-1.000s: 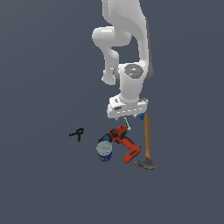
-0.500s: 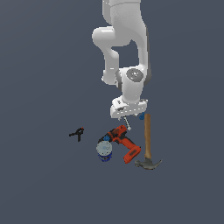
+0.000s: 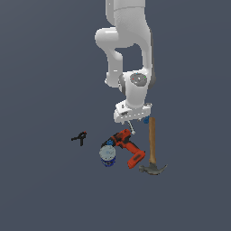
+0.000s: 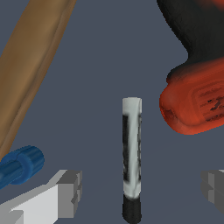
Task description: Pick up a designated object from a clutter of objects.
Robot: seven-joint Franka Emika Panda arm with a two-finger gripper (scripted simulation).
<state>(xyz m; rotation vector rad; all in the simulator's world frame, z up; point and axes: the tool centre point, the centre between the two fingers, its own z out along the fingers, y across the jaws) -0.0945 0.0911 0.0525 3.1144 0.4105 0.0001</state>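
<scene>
The designated object, a short whitish-grey rod (image 4: 132,144) with dark streaks and a black end, lies on the floor between my gripper's two grey fingertips (image 4: 70,192), touching neither. My gripper (image 4: 141,187) is open around it. In the exterior view the gripper (image 3: 131,122) hangs low over the rod (image 3: 131,129), just above the clutter of objects: the red-and-black drill (image 3: 127,147), the wooden-handled hammer (image 3: 152,143) and the blue-and-white can (image 3: 107,154).
A small black clamp (image 3: 80,137) lies apart toward the exterior view's left. A tiny blue piece (image 4: 21,165) sits beside one finger, close to the hammer handle (image 4: 30,61). The drill's red body (image 4: 197,105) is near the other finger.
The arm has sunk slightly and shifted a little toward the exterior view's right, bringing the open gripper lower over the rod. The objects have not moved.
</scene>
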